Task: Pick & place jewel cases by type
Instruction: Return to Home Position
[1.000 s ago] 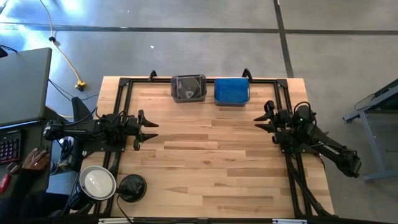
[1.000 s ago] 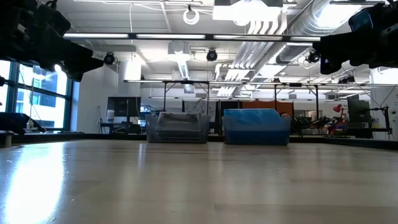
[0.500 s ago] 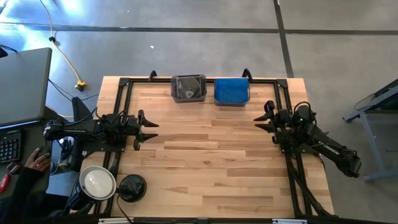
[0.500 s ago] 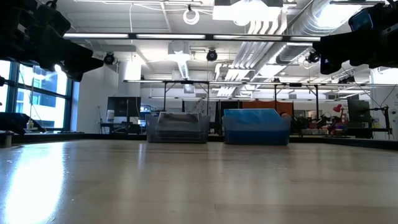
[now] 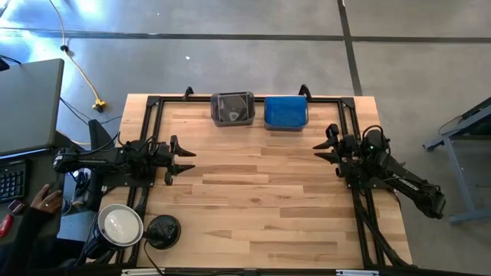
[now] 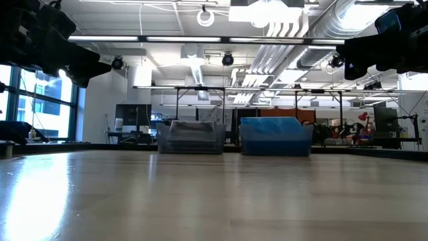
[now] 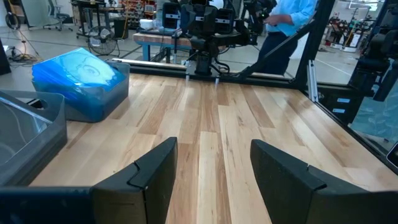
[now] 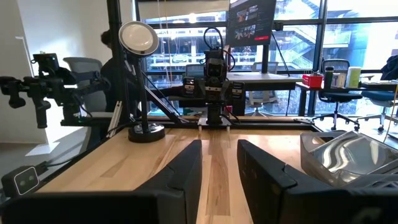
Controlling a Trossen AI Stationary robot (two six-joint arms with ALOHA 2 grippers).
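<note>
Two pincers released, empty: your left pincer (image 5: pixel 186 162) parked at 9 o'clock, right pincer (image 5: pixel 321 149) at 3, apparently since jewel cases (image 5: pixel 286 111) lay sorted at 12.

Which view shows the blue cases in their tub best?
Left wrist view: the blue cases fill their tub, the top one's face showing. The high view shows them small from above, the low view only as blue through the wall; the right wrist view shows no blue.
</note>
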